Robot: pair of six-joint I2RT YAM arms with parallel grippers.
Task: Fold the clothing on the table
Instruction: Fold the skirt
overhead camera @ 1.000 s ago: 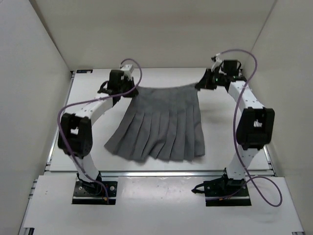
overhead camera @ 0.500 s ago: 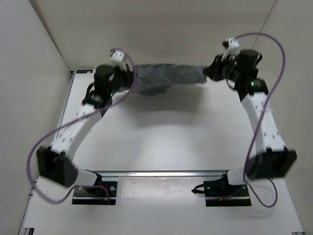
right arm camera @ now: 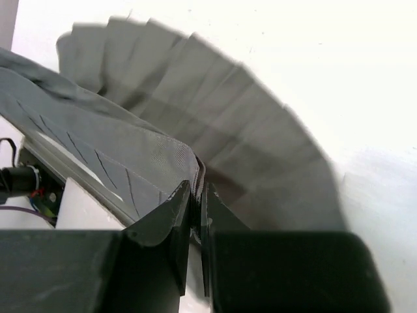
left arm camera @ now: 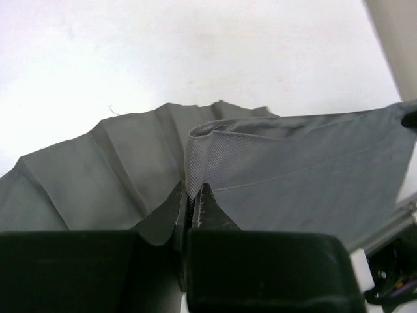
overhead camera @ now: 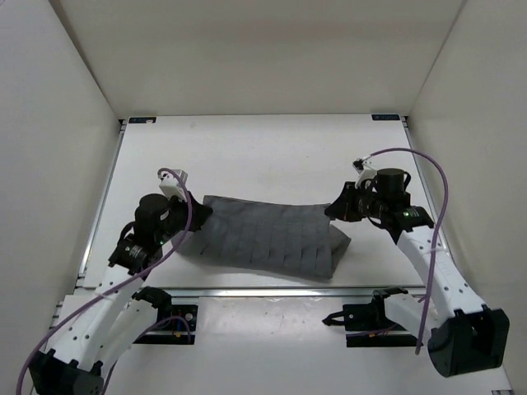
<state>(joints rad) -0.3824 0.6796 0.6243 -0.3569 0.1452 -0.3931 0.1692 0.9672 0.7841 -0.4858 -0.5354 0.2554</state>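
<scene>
Top external view: the clothing (overhead camera: pixel 268 239), a grey pleated skirt, lies on the near half of the white worktop (overhead camera: pixel 263 156), doubled over into a long band. Its long axis runs left to right, with the right end dipping slightly toward the near rail (overhead camera: pixel 272 290). The left gripper (overhead camera: pixel 198 212) meets the band's left end and the right gripper (overhead camera: pixel 333 210) its right end; how the jaws stand is not legible from this height. Left wrist view: the left gripper (left arm camera: pixel 190 195) is clamped on a corner of the ribbed upper edge. That upper layer stretches away to the right, while a pleated lower layer lies flat on the worktop to the left, a separation the overhead view also shows at the right end. Right wrist view: the right gripper (right arm camera: pixel 197 192) is pinched tight on the fabric edge. The upper layer leads off left, and the pleats fan out on the worktop beyond.
</scene>
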